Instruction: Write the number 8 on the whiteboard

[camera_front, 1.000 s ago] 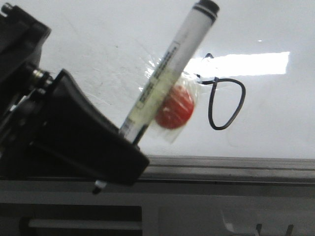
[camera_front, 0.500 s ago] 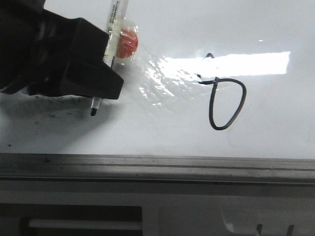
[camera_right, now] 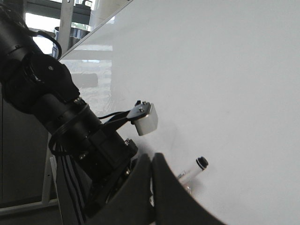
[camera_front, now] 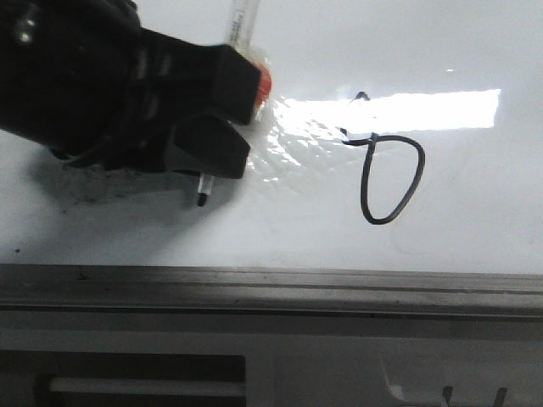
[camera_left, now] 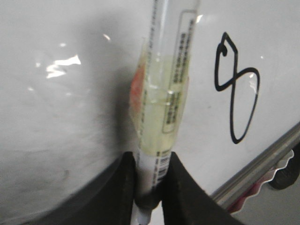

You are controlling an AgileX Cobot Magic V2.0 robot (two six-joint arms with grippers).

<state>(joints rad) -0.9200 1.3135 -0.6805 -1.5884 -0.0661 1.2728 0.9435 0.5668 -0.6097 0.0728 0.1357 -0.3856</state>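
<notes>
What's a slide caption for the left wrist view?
Left end effector clamps a white barrelled marker pen over the glossy white whiteboard, beside the thin black hand-drawn number 8.

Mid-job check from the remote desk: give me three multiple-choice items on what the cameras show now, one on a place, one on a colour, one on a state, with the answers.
1. In the front view, the number 8 lies where relative to the left gripper?
A. To its right
B. To its left
C. Hidden behind it

2. What colour is the ink of the drawn figure?
A. Red
B. Black
C. Green

3. What is the left gripper doing?
A. Open and holding nothing
B. Shut on an eraser
C. Shut on the marker

Answers: 1 A, the figure sits on the whiteboard right of the gripper. 2 B, the line is black. 3 C, the left wrist view shows both fingers pinching the marker's barrel.
</notes>
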